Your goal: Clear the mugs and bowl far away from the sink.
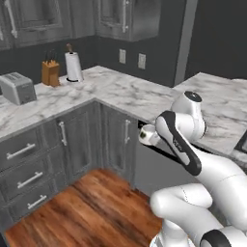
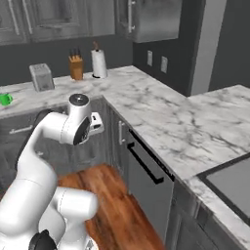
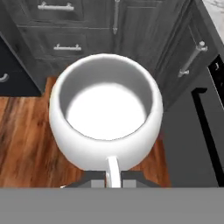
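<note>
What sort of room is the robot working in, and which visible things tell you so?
A home kitchen: a marble counter over dark cabinets, with a toaster, knife block and paper towel roll standing on it.

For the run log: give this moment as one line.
claw: shut on white mug handle | mug: upright, carried over wood floor by cabinets | green mug: on counter | step: carrying
</note>
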Controlling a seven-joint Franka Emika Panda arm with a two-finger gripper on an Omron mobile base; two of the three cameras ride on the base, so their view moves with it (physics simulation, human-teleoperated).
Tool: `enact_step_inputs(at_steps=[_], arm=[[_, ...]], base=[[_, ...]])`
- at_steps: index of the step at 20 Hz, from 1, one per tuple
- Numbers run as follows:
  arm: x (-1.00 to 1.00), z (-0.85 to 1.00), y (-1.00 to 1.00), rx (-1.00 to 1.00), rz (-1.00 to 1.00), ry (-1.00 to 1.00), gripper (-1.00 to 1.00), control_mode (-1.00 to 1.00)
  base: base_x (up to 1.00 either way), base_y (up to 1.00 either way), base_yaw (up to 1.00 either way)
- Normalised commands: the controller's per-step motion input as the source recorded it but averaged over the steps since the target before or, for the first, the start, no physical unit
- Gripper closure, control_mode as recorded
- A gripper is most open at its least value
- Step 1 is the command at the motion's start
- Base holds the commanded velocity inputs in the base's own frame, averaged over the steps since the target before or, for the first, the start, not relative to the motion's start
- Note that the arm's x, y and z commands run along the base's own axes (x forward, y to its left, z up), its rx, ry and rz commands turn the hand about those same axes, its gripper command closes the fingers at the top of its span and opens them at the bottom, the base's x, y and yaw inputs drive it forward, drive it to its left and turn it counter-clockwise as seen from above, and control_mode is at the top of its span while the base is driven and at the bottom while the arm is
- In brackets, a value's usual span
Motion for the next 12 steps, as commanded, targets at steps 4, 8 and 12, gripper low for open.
enact_step_inputs(at_steps=[4,8,12], arm=[[0.00,0.00,0.00,0.00,0.00,0.00,1.00,1.00],[0.00,0.00,0.00,0.00,0.00,0.00,1.00,1.00],[0.00,0.00,0.00,0.00,0.00,0.00,1.00,1.00]], base=[[0.70,0.55,0.49],[0.89,0.38,0.47],[1.00,0.04,0.38]])
